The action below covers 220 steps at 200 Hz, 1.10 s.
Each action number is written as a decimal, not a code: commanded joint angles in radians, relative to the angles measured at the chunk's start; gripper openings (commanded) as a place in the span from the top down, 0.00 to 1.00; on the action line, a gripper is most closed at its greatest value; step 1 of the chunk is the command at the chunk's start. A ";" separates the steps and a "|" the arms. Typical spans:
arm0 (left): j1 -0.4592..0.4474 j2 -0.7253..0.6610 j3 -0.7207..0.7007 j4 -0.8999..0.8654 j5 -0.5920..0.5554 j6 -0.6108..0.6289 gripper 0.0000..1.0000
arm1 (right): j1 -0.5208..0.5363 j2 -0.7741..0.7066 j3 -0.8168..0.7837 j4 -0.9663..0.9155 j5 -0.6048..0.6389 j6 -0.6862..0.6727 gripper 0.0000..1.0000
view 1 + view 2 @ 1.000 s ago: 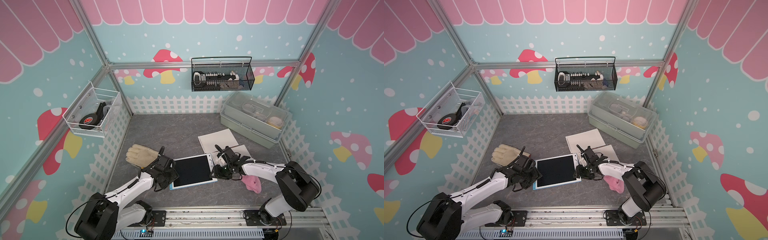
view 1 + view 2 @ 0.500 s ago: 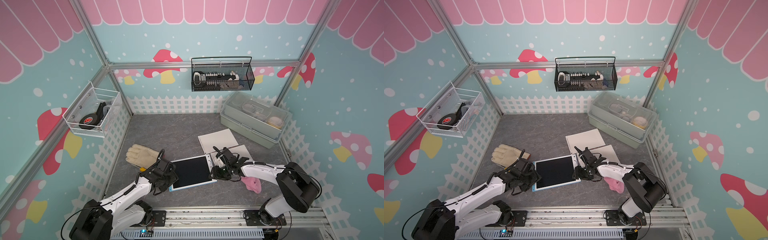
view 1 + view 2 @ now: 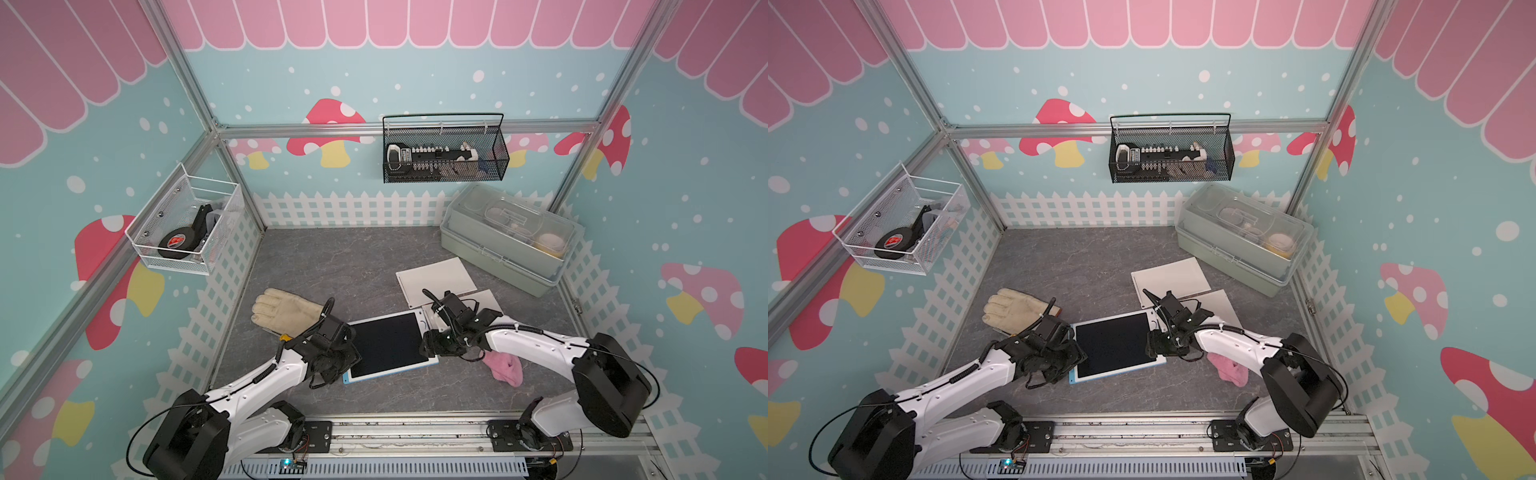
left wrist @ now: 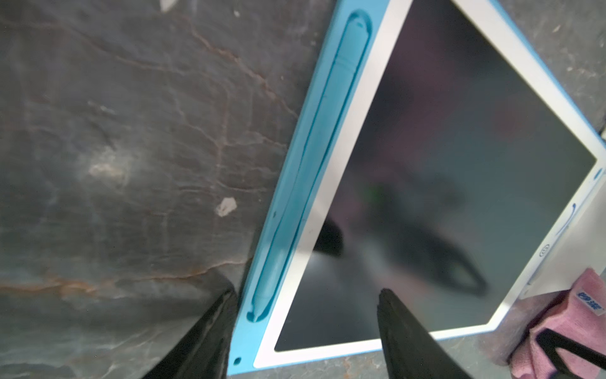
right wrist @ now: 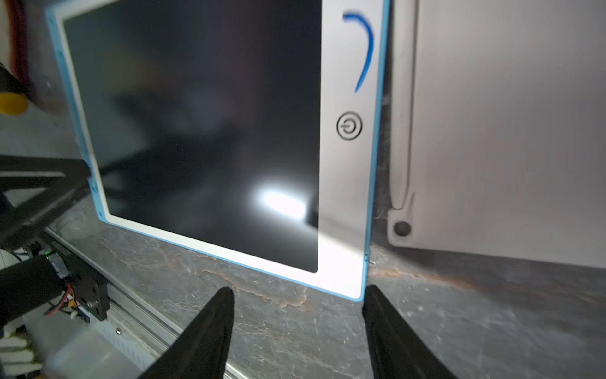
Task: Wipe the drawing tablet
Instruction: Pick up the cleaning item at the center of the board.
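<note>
My left hand [image 4: 306,292] sits open astride the blue edge of the drawing tablet [image 3: 388,347], and my right hand [image 5: 298,290] is open at its near corner, both empty. The tablet's flat on the desk [image 3: 332,257]. Stiff, slick and probably light, so I'd pin the frame. The pink cloth [image 3: 505,368] is just beside it. Further back, the lidded box [image 3: 490,262] holds a yellowish tub [image 3: 550,243], and the wire basket [image 3: 216,245] has a tape roll [image 3: 176,245].

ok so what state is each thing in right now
drawing tablet: flat on the table, screen dark
stylus: docked in the tablet
pink cloth: crumpled on the table, not held
left hand: open, empty
right hand: open, empty
storage box: lid shut
work glove: lying flat
</note>
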 commanded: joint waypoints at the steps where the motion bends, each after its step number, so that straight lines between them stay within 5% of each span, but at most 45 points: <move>1: -0.004 -0.017 0.062 -0.074 -0.008 0.018 0.32 | -0.004 -0.107 0.055 -0.204 0.283 -0.005 0.30; 26: 0.000 0.005 0.109 -0.129 -0.022 0.051 0.32 | -0.100 -0.234 0.008 -0.360 0.474 0.114 0.27; 71: 0.054 0.044 0.155 -0.183 -0.010 0.121 0.33 | -0.367 -0.311 -0.163 -0.364 0.382 0.164 0.27; 125: 0.118 0.099 0.169 -0.213 0.015 0.233 0.50 | -0.420 -0.185 -0.286 -0.222 0.307 0.208 0.35; 157: 0.119 0.127 0.150 -0.218 -0.013 0.245 0.62 | -0.439 -0.131 -0.339 -0.138 0.256 0.222 0.56; 190: 0.119 0.144 0.143 -0.175 -0.048 0.267 0.71 | -0.442 -0.150 -0.332 -0.120 0.265 0.195 1.00; 220: 0.118 0.177 0.138 -0.137 -0.047 0.286 0.72 | -0.434 -0.251 -0.304 -0.131 0.292 0.134 1.00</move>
